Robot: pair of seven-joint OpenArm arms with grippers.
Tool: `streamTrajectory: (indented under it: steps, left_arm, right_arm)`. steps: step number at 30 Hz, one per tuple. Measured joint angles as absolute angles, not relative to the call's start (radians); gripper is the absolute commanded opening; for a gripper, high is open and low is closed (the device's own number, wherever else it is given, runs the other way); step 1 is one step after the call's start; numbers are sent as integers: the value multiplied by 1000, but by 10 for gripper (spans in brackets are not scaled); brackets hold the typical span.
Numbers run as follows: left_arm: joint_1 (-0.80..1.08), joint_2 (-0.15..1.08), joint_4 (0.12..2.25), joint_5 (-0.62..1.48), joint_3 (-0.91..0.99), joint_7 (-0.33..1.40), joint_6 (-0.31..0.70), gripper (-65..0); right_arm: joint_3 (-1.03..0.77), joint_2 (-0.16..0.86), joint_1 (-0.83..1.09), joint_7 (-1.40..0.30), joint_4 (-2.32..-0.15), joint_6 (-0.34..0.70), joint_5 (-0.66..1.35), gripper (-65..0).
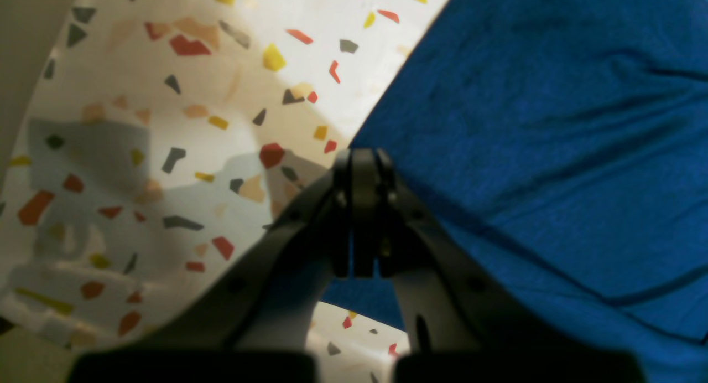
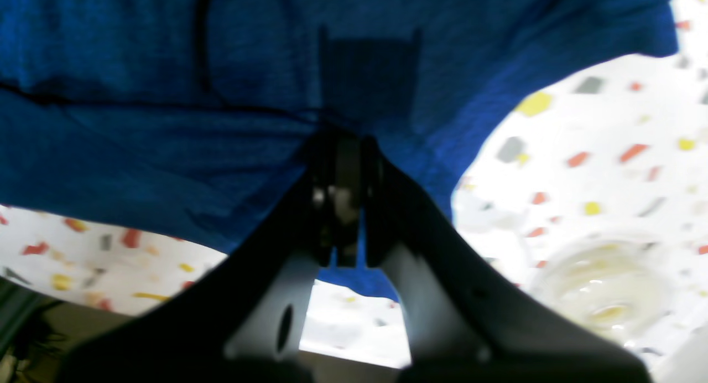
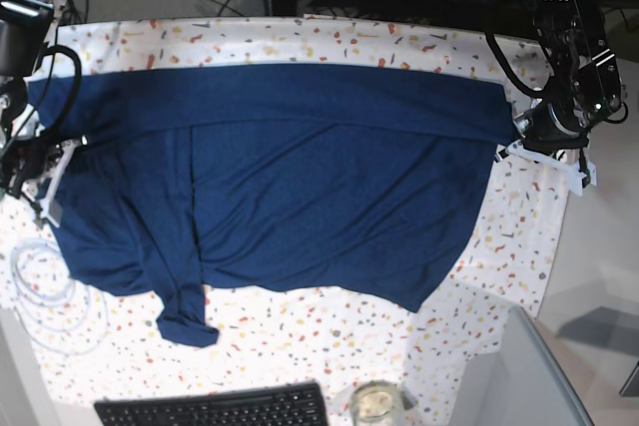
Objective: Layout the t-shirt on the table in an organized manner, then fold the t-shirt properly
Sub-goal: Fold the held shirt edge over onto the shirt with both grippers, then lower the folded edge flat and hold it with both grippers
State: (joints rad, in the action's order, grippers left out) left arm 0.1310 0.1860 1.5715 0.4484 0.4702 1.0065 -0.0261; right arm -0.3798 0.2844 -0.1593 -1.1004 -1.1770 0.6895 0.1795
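While my left gripper (image 1: 362, 161) is pinched tight on the t-shirt (image 3: 300, 177) edge, my right gripper (image 2: 345, 150) is clamped on the opposite edge (both fully closed). Beyond them, the shirt stretches across the table (image 3: 329, 326).

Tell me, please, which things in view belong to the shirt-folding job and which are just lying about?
Part of the job:
t-shirt
table
left gripper, shut on the t-shirt's edge
right gripper, shut on the t-shirt

Just lying about:
keyboard
glass jar
white cable
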Motion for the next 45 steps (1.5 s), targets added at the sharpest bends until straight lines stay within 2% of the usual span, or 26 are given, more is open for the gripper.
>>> streamTrajectory:
  steps: [6,25,29,45]
  left_arm:
    - [94,188,1566,449,463,1006,-26,-650]
    - [50,175,1512,397,463,986,-26,-650]
    - [48,175,1487,396,463,948,-26,-650]
    - [24,172,1452,393,462,940,-26,-650]
  right_arm:
    - [-345,296,-194,-1045,-1076,690,183,-645]
    - [-352,300,-202,-1016,-1072,689,179,-645]
    - [-348,300,-202,-1013,-1072,636,179,-645]
    - [-348,301,-202,-1012,-1072,635,179,-645]
